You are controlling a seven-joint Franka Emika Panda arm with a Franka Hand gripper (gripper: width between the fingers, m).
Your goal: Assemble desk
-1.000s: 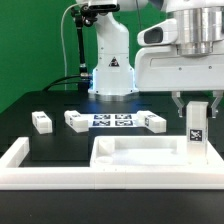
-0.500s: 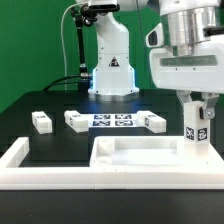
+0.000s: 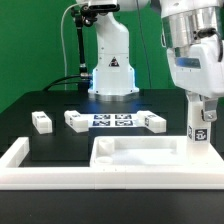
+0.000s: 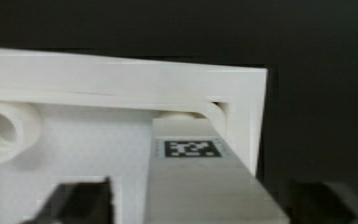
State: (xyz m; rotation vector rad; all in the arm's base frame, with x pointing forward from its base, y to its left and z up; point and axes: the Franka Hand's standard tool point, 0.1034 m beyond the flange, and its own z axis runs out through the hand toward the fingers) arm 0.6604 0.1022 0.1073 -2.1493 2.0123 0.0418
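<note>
We see the gripper (image 3: pixel 202 106) clenched on one upright leg (image 3: pixel 199 130), seemingly seated at a front corner of the tabletop (image 3: pixel 130 153), which lies along the front edge of the bench (image 3: pixel 60 140), toward its corner at the exterior view's right.

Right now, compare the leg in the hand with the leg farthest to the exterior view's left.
The held leg stands upright; the far-left leg lies low on the table. The held leg is at the tabletop corner on the exterior view's right, gripped by the hand; the far-left leg sits free, away from the tabletop. Both are white tagged blocks.
</note>
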